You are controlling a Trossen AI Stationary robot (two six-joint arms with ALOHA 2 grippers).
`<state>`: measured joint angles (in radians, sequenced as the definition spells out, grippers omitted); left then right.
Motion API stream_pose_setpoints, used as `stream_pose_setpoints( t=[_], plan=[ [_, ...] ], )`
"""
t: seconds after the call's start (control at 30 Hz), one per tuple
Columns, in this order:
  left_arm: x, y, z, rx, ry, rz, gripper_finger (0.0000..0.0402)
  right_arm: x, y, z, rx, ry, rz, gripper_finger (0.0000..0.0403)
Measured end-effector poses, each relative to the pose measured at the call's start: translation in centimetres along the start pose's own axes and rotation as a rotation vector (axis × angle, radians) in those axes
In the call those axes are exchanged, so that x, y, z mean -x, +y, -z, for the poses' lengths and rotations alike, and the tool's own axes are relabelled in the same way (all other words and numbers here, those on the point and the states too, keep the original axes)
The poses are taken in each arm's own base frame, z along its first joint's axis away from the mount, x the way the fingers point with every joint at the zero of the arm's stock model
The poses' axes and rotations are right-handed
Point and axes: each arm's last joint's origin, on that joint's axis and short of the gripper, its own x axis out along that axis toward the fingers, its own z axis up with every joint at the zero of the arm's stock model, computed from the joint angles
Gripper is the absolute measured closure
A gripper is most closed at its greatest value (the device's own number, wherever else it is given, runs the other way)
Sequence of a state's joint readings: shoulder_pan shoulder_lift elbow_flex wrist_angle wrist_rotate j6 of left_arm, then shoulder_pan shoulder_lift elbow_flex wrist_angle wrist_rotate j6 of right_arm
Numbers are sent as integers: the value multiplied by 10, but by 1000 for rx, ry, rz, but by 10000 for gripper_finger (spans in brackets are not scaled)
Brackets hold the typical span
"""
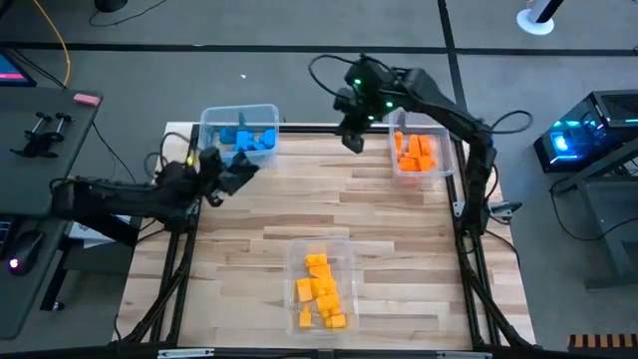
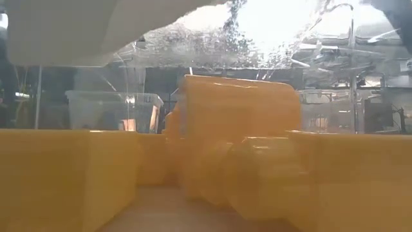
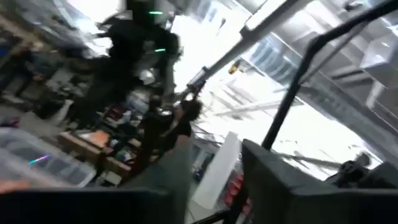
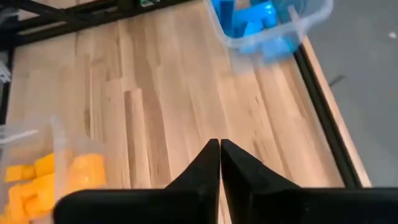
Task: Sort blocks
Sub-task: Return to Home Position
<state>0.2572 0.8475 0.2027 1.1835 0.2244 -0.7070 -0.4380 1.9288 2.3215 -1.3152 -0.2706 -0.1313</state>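
Note:
Blue blocks (image 1: 247, 138) lie in a clear bin (image 1: 211, 118) at the table's far left. Orange blocks (image 1: 416, 153) fill a bin at the far right, and yellow-orange blocks (image 1: 321, 291) fill a bin at the near middle. My left gripper (image 1: 237, 172) hovers beside the blue bin's near side, tipped up toward the room, with its fingers (image 3: 286, 180) apart and nothing between them. My right gripper (image 1: 351, 140) hangs high over the far edge, left of the orange bin. It is shut (image 4: 219, 146) and holds nothing. The right wrist view shows the blue blocks (image 4: 249, 22) and the yellow-orange ones (image 4: 56, 180).
Bare wood (image 1: 299, 209) lies between the three bins. A black frame rail (image 4: 323, 124) runs along the table's edge by the blue bin. The low view looks through the near bin, filled by yellow-orange blocks (image 2: 238, 129). Cables and side desks stand around the table.

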Motion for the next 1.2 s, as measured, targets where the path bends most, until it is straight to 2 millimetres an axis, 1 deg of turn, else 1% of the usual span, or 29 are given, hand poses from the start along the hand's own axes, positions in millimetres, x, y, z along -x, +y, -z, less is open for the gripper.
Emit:
stream_pose_setpoints(
  t=[0.1,0.13,0.17,0.2,0.27,0.4,0.47,0.57,0.67,0.73,0.8,0.9,0.97,1.07,1.13,1.2],
  plan=[
    [28,5,8,1,-30,-38,355,20,17,5,-54,1,39,397],
    [36,5,9,-4,-44,-40,378,28,23,7,-73,-6,51,397],
    [42,5,10,-6,-59,-39,389,37,30,10,-93,-3,65,399],
    [48,7,12,-3,-62,-49,390,45,36,14,-113,7,82,401],
    [50,8,11,-10,-23,-76,385,59,50,22,-153,24,110,400],
    [55,12,13,-41,23,-128,398,77,76,41,-232,67,147,401],
    [57,11,13,-48,33,-130,398,84,89,57,-272,70,151,401],
    [58,9,11,-42,29,-110,399,87,109,91,-339,42,166,402],
    [58,8,10,-21,23,-98,400,75,126,132,-427,-76,125,402],
    [58,8,10,0,24,-99,399,63,132,165,-495,-163,61,402],
    [58,8,10,12,26,-102,399,46,131,198,-553,-226,-11,402],
    [58,8,11,34,29,-105,399,19,119,235,-586,-360,-89,402],
    [58,10,12,41,44,-119,399,6,109,250,-570,-469,-143,402],
    [58,10,13,44,53,-127,399,-12,92,265,-482,-629,-194,402],
    [59,11,14,47,59,-133,399,-23,80,275,-415,-690,-213,402],
    [59,12,15,50,65,-139,399,-33,69,287,-374,-706,-242,402]
  ],
)
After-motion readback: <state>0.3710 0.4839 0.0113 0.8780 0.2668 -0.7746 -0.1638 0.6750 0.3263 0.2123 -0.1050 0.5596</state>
